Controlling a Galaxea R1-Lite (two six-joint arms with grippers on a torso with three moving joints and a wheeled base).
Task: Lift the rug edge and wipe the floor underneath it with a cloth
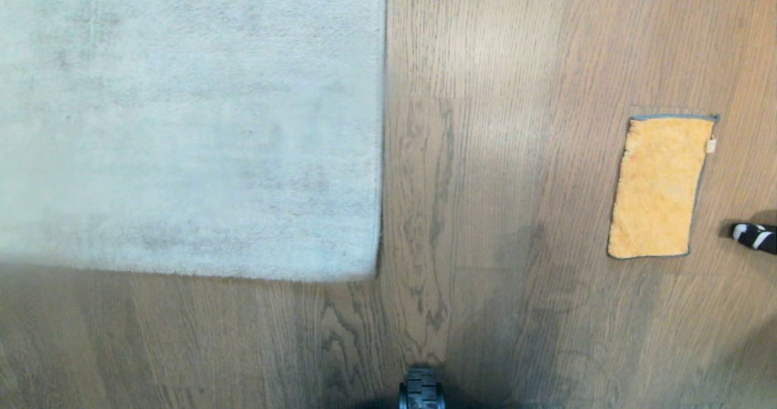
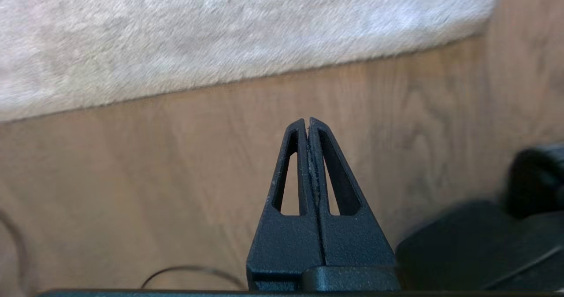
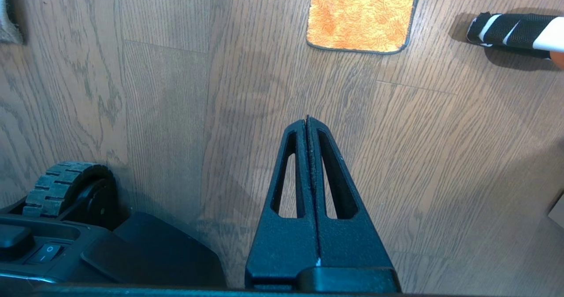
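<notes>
At the bottom centre of the head view your robot's wheel [image 1: 421, 388] sat on the floor [image 1: 485, 215]. Your left gripper [image 2: 307, 121] hung over bare planks just short of the rug edge [image 2: 246, 77], its fingers pressed together and empty. Your right gripper [image 3: 307, 120] was likewise closed on nothing, the cloth [image 3: 360, 15] lying apart beyond its tips. In the head view the rug [image 1: 182, 118] filled the upper left, flat, and the cloth [image 1: 660, 187] lay flat at right, beside a black-and-white striped object [image 1: 754, 236] at the right border.
</notes>
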